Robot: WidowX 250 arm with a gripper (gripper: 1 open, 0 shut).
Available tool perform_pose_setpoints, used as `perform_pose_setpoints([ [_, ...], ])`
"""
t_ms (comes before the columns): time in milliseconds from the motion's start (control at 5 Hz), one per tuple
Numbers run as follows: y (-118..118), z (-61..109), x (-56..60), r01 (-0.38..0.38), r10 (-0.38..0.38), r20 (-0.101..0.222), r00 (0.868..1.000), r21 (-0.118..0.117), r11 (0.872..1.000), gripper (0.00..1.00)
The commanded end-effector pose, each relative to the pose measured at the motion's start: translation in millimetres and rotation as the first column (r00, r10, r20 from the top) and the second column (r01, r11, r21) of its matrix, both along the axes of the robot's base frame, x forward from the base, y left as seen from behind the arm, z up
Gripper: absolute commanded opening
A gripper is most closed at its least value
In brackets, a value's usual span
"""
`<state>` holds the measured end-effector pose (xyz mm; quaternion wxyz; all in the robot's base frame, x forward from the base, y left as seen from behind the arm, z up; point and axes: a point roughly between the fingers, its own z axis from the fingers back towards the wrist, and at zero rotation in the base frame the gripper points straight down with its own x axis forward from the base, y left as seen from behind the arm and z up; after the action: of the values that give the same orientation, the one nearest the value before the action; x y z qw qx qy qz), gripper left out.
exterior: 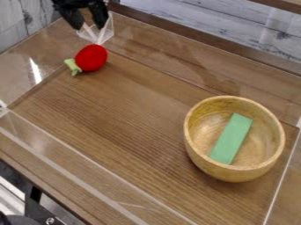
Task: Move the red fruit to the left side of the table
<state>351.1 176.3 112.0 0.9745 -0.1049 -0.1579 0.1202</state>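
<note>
The fruit (90,58) is shown lying free on the bench (118,123) at about ten o'clock, near the left wall, its leafy stub turned leftward. The gripper (84,15), at eleven o'clock, is held clear above and behind it, jaws apart and empty, so the placement is judged done. A bowl (235,138) at four o'clock holds a green block (231,138), well apart.

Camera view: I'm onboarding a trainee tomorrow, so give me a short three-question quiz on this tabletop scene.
1. True or false: the gripper holds the red fruit.
2. What lies in the wooden bowl?
A. red fruit
B. green block
C. nothing
3. Fill in: the fruit rests on the table toward its ___ side as pictured.

Key:
1. False; open, above the fruit, apart from it.
2. B, the green block.
3. Left.
</note>
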Motion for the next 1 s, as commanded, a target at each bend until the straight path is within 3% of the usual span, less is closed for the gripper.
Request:
perform_pose_setpoints([
  [0, -8, 32.0, 4.5, -0.026, 0.024, 0.049, 0.999, 0.048, 0.998, 1.00],
  [400, -20, 16.4, 11.9, -0.030, 0.030, 0.007, 1.000, 0.089, 0.996, 1.00],
  [800, -39, 4.1, 18.9, 0.076, -0.074, -0.025, 0.997, 0.119, 0.990, 1.00],
])
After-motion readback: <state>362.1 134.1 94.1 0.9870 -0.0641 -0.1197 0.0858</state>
